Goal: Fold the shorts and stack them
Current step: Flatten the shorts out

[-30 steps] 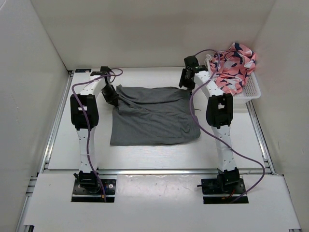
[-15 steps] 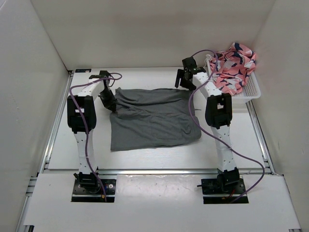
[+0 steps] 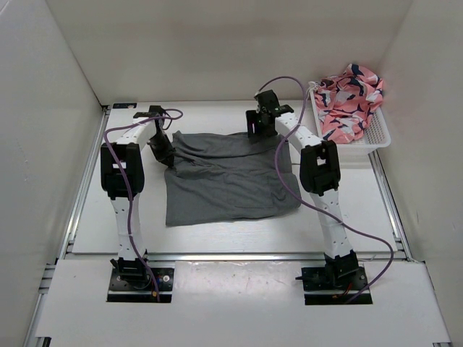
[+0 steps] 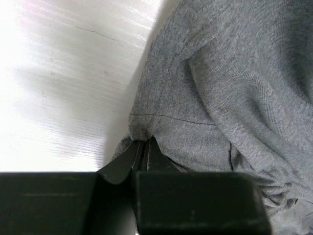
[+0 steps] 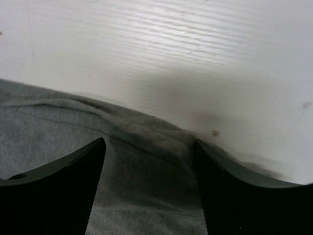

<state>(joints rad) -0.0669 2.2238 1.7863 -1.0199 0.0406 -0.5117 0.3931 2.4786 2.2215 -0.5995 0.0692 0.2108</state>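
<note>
Pink patterned cloth (image 3: 351,94) in white basket (image 3: 377,134)

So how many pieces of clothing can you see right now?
2: the plain dark grey cloth shorts spread on the white table, and a pink patterned garment heaped in the white plastic basket at the far right. The heap may hide more.

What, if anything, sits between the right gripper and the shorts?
Nothing visible. The right gripper hangs open over the far edge of the shorts, with only them and bare table between its fingers. The basket of pink cloth sits off to its right, apart.
</note>
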